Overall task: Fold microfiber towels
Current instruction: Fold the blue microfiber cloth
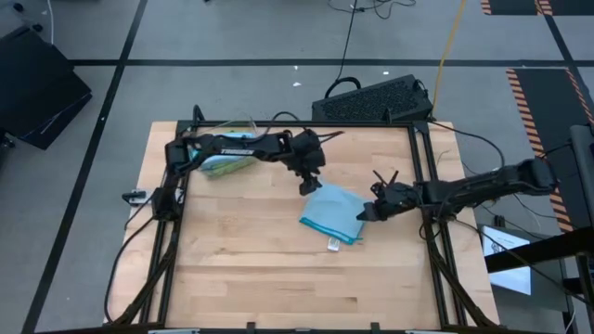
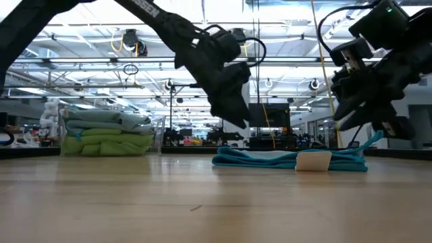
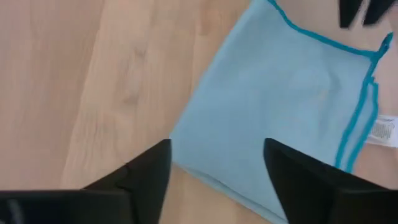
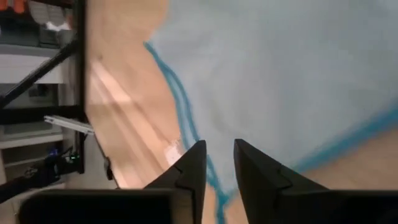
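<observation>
The low and high views show the stack of folded green and blue towels (image 2: 106, 133) in the clear bin (image 2: 156, 138). The folded light blue towel (image 1: 332, 213) lies mid-table, long axis diagonal, white tag (image 1: 333, 245) toward the front. Above it, left gripper (image 1: 310, 182) gapes wide, empty; right gripper (image 1: 366, 212) stands narrowly parted at its edge.

My right end effector (image 4: 217, 163) has its two dark fingers (image 4: 189, 168) a narrow gap apart, over the teal-stitched edge of a light blue towel (image 4: 280, 68) lying on the wooden surface (image 4: 118, 118).
</observation>
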